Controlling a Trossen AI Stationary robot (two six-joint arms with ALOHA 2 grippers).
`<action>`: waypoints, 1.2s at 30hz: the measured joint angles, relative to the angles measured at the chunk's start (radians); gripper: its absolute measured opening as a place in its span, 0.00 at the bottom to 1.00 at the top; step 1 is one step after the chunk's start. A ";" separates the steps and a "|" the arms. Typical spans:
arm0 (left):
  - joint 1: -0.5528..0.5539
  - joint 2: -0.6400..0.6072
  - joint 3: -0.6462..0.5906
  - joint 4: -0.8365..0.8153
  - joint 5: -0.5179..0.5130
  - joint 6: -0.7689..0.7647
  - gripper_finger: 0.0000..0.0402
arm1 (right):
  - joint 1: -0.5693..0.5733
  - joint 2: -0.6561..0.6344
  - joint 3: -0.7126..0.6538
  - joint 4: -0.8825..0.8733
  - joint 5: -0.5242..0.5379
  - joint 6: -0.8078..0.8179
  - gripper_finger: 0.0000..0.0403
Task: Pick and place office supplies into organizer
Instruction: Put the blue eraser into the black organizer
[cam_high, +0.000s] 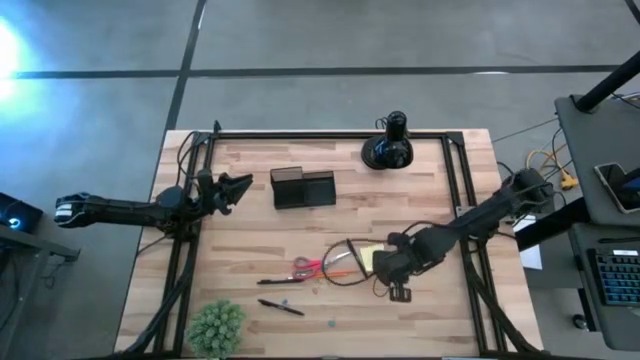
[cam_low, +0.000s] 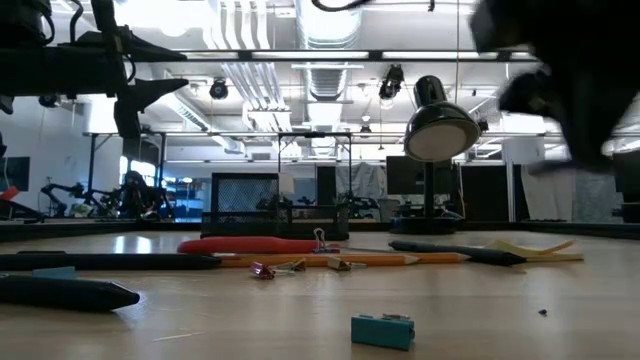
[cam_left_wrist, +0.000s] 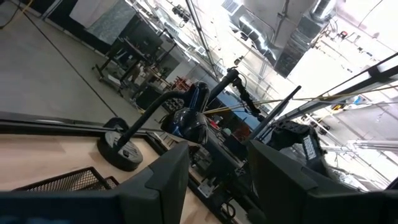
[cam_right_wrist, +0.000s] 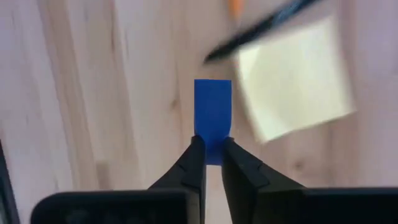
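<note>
Left gripper (cam_high: 243, 185) waits above the table's left edge, fingers apart and empty, just left of the organizer (cam_high: 303, 188), which stands toward the far side of the table (cam_high: 250, 240). A lamp (cam_high: 387, 150) stands at the far edge, right of the organizer.

Centre front: scissors (cam_high: 308, 266) lie beside a pencil (cam_high: 343, 272); a pen (cam_high: 281, 307) lies nearer the front edge, with a plant ball (cam_high: 217, 326) at the front left corner. The low view shows small clips (cam_low: 262, 270) and a teal piece (cam_low: 383, 329) loose on the wood.

Right gripper (cam_right_wrist: 211, 163) is low over the table right of the scissors. Its fingers pinch the near end of a blue piece (cam_right_wrist: 212, 115), which projects straight forward beyond the tips. The sticky pad (cam_right_wrist: 292, 78) lies just beside it on the wood, with a dark pen tip (cam_right_wrist: 249, 34) crossing its far edge.

The step in hand appears to be the lift after the pinch. Only a short end of the blue piece sits between the tips, so the grip looks shallow. A straight, slow rise seems best, keeping clear of the pad and pen. Carriage then runs left and away to the organizer. The piece should be lowered well inside a compartment before the fingers part, since so light a thing may cling or bounce.
</note>
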 joint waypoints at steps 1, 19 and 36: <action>0.000 0.000 0.000 0.000 0.000 0.000 0.38 | -0.024 -0.003 0.031 -0.004 0.032 -0.021 0.07; 0.000 0.000 0.000 -0.001 0.002 0.000 0.38 | -0.494 0.381 0.517 -0.180 -0.016 -0.667 0.07; 0.000 0.014 0.000 -0.003 0.008 0.000 0.38 | -0.411 0.379 0.418 -0.110 -0.106 -0.334 0.48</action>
